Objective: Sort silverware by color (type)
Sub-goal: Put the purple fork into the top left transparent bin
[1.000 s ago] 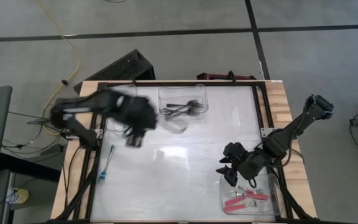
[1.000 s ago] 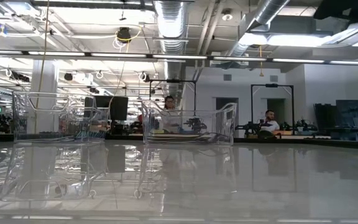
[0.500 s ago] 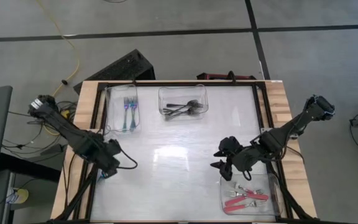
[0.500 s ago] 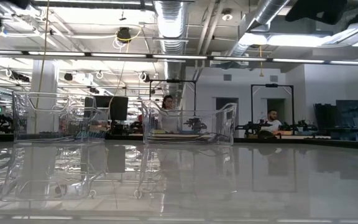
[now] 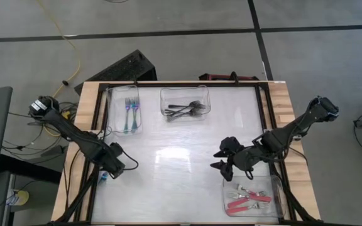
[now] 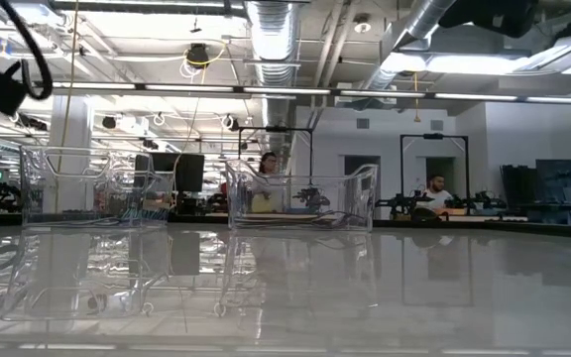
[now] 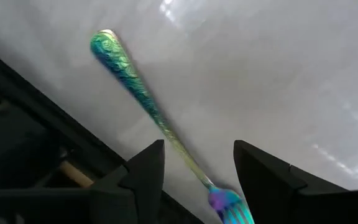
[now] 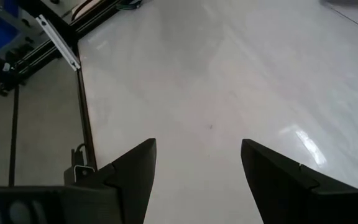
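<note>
**Left arm over the last loose fork**

Hovering at the table's (image 5: 168, 157) left edge, the left gripper (image 7: 194, 163) stood released, fingers either side of a teal fork (image 7: 143, 102) lying flat. The right gripper (image 5: 222, 161), also spread, hung near the right tub (image 5: 226, 199) of red forks (image 5: 247, 199).

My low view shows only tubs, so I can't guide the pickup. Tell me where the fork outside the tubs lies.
Observer: The blue-green fork lies flat near the left edge of the table.
Operator: Report the left pincer.
Observer: The left pincer hangs over that fork, open, with one finger on each side of the handle.
Operator: Now the right one.
Observer: The right pincer is open over bare table, beside the tub holding red forks.
</note>
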